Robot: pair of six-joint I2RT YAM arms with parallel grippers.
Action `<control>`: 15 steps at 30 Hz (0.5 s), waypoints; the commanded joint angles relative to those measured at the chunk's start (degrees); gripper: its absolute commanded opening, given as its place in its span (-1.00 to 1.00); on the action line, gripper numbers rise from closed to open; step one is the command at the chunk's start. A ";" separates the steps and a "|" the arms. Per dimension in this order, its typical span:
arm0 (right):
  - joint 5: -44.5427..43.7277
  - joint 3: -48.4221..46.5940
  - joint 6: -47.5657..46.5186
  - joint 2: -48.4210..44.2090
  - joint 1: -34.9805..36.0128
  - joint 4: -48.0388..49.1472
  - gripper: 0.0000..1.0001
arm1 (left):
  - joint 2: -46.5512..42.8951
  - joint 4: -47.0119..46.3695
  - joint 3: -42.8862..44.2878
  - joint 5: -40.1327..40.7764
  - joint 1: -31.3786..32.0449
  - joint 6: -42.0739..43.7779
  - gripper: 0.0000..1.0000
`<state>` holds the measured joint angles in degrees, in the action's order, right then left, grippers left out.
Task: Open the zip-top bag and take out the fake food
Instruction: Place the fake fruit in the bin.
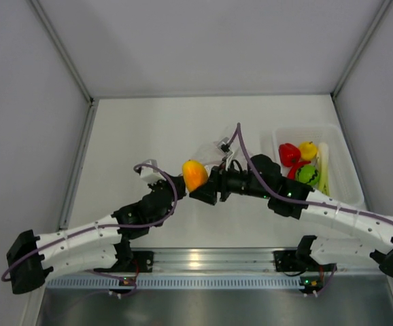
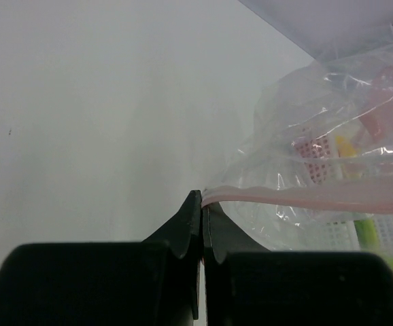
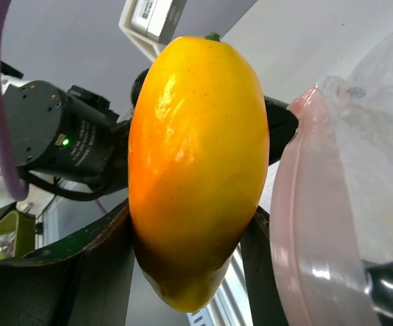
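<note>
**Bag pinched by left hand, fruit held up by right, over white table**

The table [image 1: 149, 129] was plain matte white, with no marks visible, and mostly bare at left and at the back. It sat in a boxed cell with a pale grey back wall [image 1: 210, 41] and side walls, and thin metal frame strips [image 1: 74, 75] ran along the corners. A shiny aluminium rail [image 1: 210, 259] ran along the near edge, with both arm bases bolted to it.

The left hand [image 2: 202, 217] was fully closed, its fingertips pinching the end of the pink zip strip [image 2: 319, 198] of the zip-top bag [image 1: 213, 151]. The bag was mid-table, clear and crinkled, and lifted at the pinched edge. I could not tell if anything was inside.

The right hand [image 3: 183, 265] was partly open, clamped on an orange-yellow fruit [image 1: 194, 174]. The fruit was held off the table, just beside the bag's mouth and between the two hands.

A translucent white tray [image 1: 349, 180] stood at the right side of the table, well apart from the bag. It held a red pepper [image 1: 289, 154], a yellow piece [image 1: 309, 150], a green ball [image 1: 308, 174] and a pale stalk [image 1: 323, 170]. Another red piece showed partly under the arm.
</note>
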<state>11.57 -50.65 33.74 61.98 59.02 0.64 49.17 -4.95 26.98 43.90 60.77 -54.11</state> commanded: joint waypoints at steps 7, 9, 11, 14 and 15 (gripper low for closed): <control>3.54 -11.47 -0.34 -9.50 -4.08 -21.63 -1.00 | 2.51 9.86 4.66 8.39 -0.92 -1.79 -1.00; 10.00 -12.10 -0.42 -9.77 -7.95 -23.84 -1.00 | 1.90 10.14 4.57 8.05 -1.44 -1.44 -1.00; 16.43 -10.70 0.62 -10.38 -11.28 -20.79 -1.00 | 1.46 9.96 4.31 7.17 -2.15 -1.18 -1.00; 24.35 -10.78 -0.07 -7.49 -12.27 -18.58 -1.00 | 0.67 7.34 3.87 4.72 -2.33 0.22 -1.00; 25.42 -10.78 -0.51 -6.53 -12.01 -18.23 -1.00 | 0.14 6.37 3.87 3.83 -2.33 2.06 -1.00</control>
<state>29.58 -57.78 34.94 55.86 48.49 -21.91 50.22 -3.07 32.23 44.64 60.38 -56.01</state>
